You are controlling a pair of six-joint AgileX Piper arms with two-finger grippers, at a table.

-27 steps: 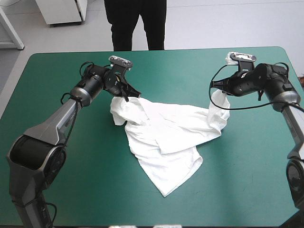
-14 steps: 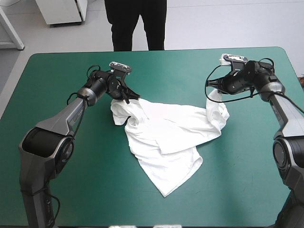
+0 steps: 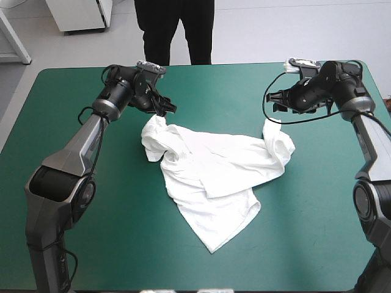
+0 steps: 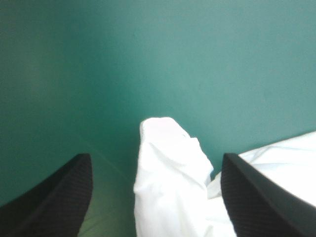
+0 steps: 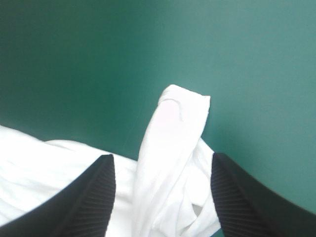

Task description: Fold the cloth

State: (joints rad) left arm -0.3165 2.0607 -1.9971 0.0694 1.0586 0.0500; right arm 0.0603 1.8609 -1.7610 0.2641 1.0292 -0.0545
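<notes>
The T-shirt lies on the teal-green table, about midway between the side edges, loosely spread and rumpled. Its nearest part is a pointed flap that reaches toward the table's near edge. Behind that, the cloth widens into a broad band running side to side, with overlapping folds across the middle. At the far-left end the fabric is bunched into a thick, crumpled lump; at the far-right end it curls up into a narrow raised loop.

Just beyond the bunched left end hangs the left gripper, over bare cover. In its wrist view the black fingers stand wide apart, released, and a raised ridge of white cloth lies in the gap, pinched by neither.

Just beyond the right-hand loop is the right gripper. Its fingers are likewise spread and hold nothing; a rounded upright fold of the shirt stands between and a little ahead of them, more white cloth spreading to one side.

Farther on is bare cover up to the far edge.
</notes>
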